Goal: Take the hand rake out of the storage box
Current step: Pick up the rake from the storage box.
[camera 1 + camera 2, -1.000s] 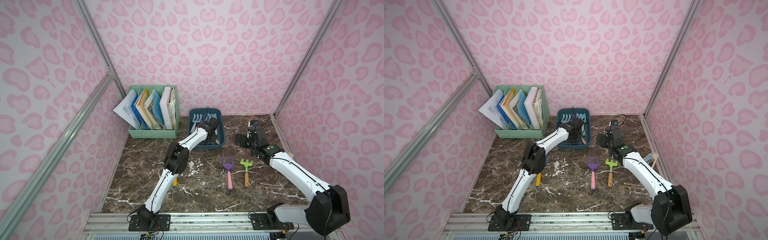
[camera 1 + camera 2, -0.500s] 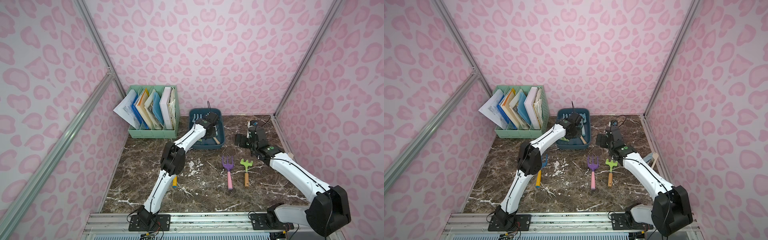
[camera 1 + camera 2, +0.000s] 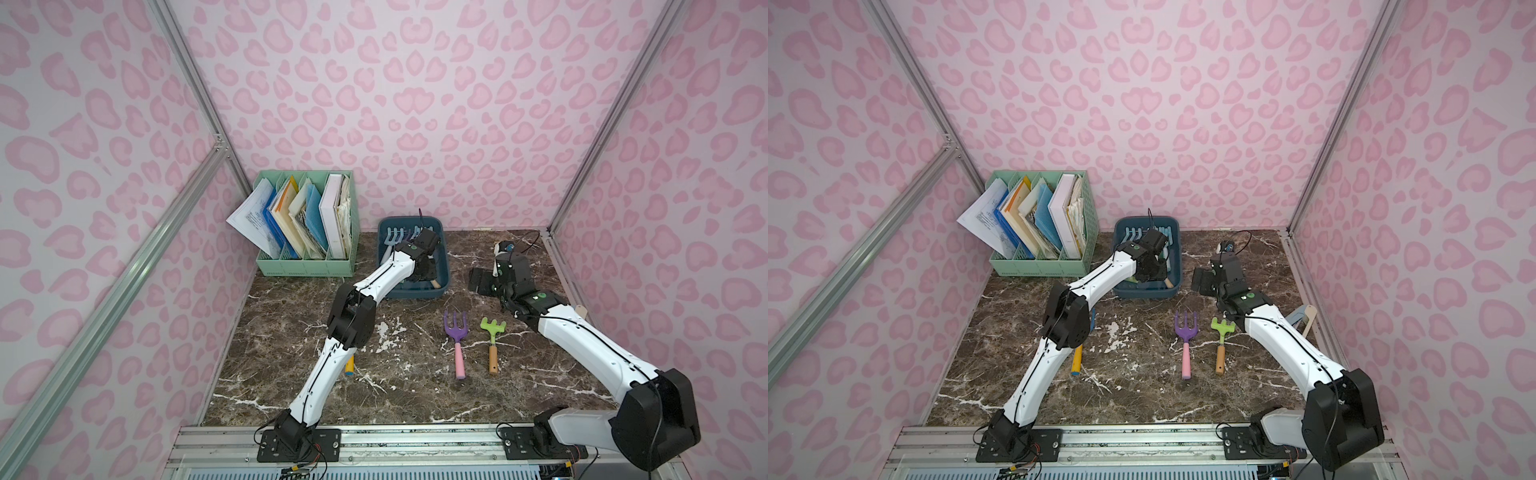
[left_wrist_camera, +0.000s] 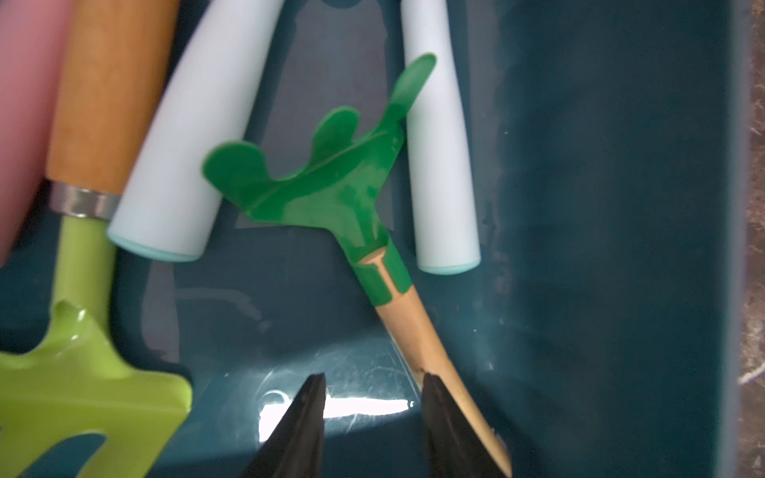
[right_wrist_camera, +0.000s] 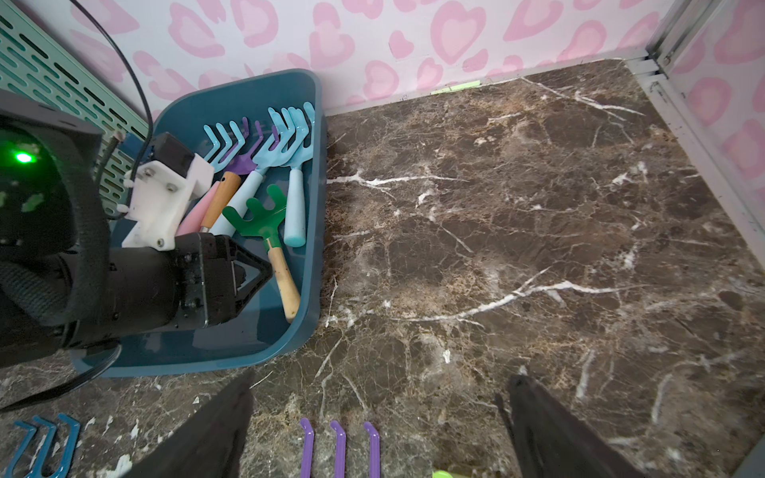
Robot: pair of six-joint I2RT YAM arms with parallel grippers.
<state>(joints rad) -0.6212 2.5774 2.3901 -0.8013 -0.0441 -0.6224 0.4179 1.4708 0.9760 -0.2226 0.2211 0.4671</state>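
The storage box (image 3: 440,286) (image 3: 1144,293) is a dark teal tray by the back wall, holding several hand rakes. A dark green hand rake (image 4: 331,186) (image 5: 265,219) with a wooden handle lies near one long wall of the box. My left gripper (image 4: 372,378) (image 3: 426,272) is down inside the box, open, with only the box floor between its fingers. The rake's wooden handle runs along the outer side of one finger (image 4: 447,422). My right gripper (image 5: 381,376) (image 3: 478,280) hangs open and empty over the marble, to the right of the box.
Light blue rakes (image 5: 289,136), a purple one and a lime green rake (image 4: 70,372) also lie in the box. On the marble lie a purple rake with a pink handle (image 3: 456,332) and a light green rake (image 3: 493,332). A mint-green file rack (image 3: 307,266) stands left of the box.
The left arm's elbow is about where it was while its gripper stays in the box. The right arm has not moved.
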